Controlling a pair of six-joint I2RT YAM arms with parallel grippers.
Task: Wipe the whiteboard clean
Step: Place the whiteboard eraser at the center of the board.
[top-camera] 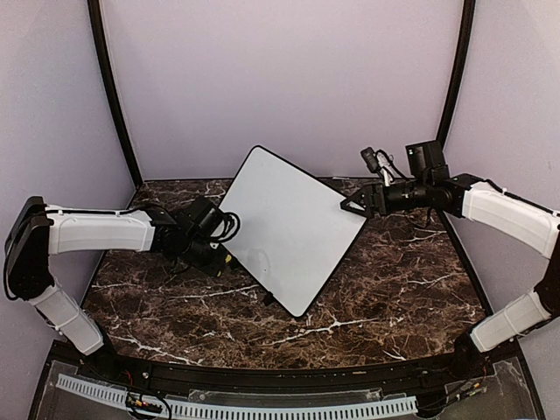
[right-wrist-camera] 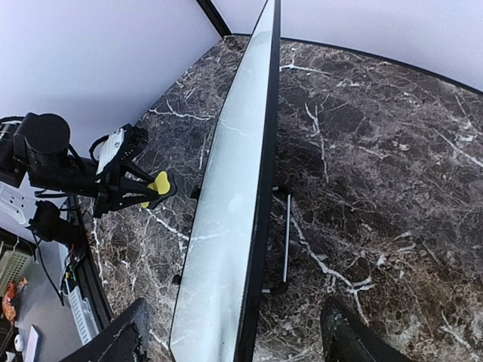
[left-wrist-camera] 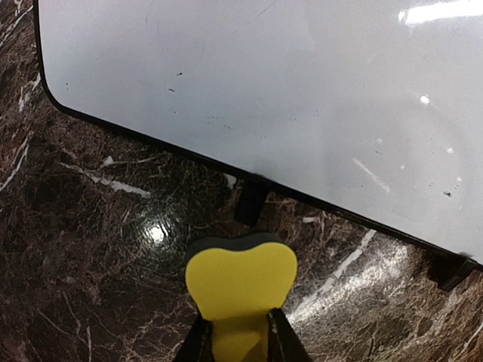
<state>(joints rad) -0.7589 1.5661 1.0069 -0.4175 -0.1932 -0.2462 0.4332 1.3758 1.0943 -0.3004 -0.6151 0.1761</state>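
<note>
While the whiteboard stands tilted at the middle of the marble table (wiped clean but for a few specks), the left gripper pinches a yellow eraser just off its lower edge; the right gripper is spread, 2 fingers astride the board's right corner

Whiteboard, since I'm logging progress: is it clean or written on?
Clean: the whiteboard shows no handwriting from above; the left wrist view shows only a few tiny dark specks.

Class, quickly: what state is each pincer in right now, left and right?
Left pincer: closed on the yellow eraser.
Right pincer: open, one finger on either side of the whiteboard edge, holding nothing.
</note>
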